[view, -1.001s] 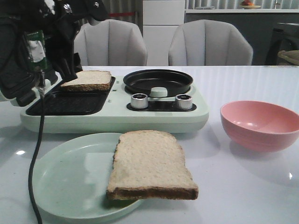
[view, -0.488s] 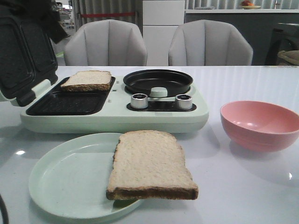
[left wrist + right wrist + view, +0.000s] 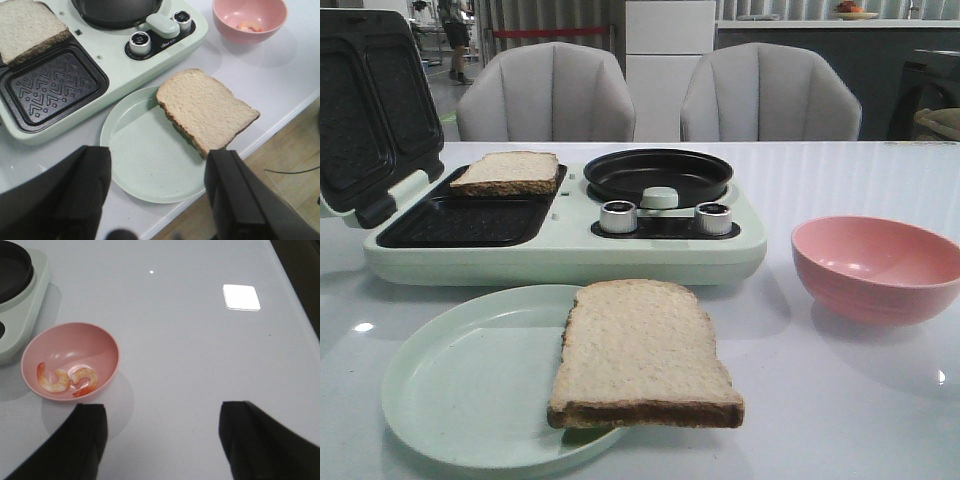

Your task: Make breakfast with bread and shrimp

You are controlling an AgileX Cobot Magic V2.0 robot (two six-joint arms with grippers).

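One bread slice (image 3: pixel 507 171) lies on the far half of the open sandwich grill (image 3: pixel 460 222). The other bread slice (image 3: pixel 642 352) rests on a pale green plate (image 3: pixel 460 390) and overhangs its rim. Two curled shrimp (image 3: pixel 55 380) lie in the pink bowl (image 3: pixel 107 347). My left gripper (image 3: pixel 157 195) is open and empty, high above the plate (image 3: pixel 145 160) at the table's near edge. My right gripper (image 3: pixel 162 440) is open and empty, over bare table beside the bowl. Neither gripper shows in the front view.
The grill's lid (image 3: pixel 370 110) stands open at the left. A black round pan (image 3: pixel 658 172) with a pale green knob sits on the appliance's right half, above two silver dials (image 3: pixel 618 216). The pink bowl (image 3: pixel 880 268) stands to the right. Two chairs stand behind the table.
The left arm, which was over the grill at the left of the front view, has lifted away and left that view. The bread slice stays on the grill.
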